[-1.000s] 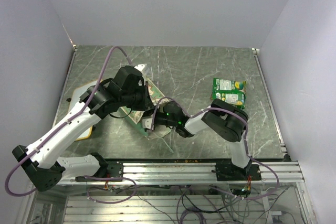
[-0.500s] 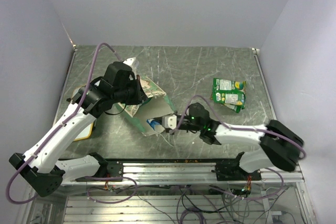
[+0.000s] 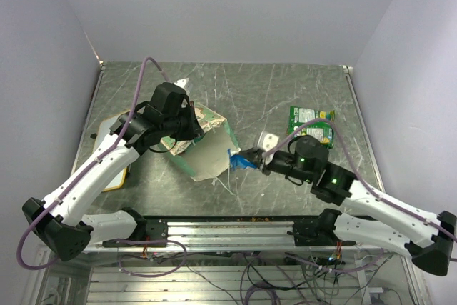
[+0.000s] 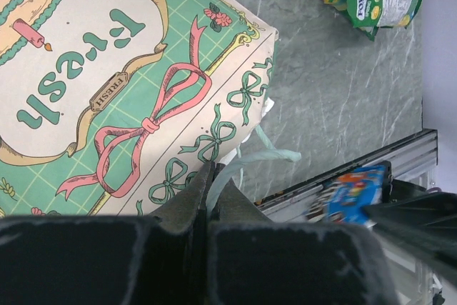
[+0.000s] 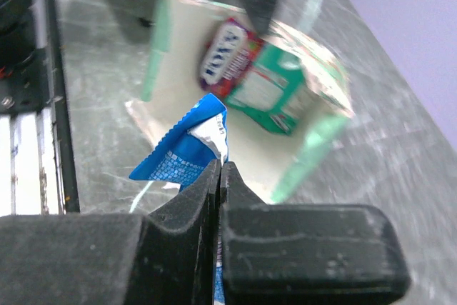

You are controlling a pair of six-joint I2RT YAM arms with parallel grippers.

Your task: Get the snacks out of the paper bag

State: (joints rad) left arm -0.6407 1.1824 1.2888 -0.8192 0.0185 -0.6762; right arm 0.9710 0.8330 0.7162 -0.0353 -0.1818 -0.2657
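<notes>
two grippers, both clenched: the right gripper (image 5: 220, 169) pinches a blue packet (image 5: 182, 148) just right of the mouth of the paper bag (image 3: 203, 156), mid-frame in the top view. set-out snacks (image 3: 312, 125) lie upper right, nearer this arm. the left gripper (image 4: 208, 176) nips the string handle (image 4: 250, 158).

Green paper bag (image 4: 143, 91) with pink bows, blue packet (image 5: 187, 149), grey veined table (image 3: 285, 91)
</notes>
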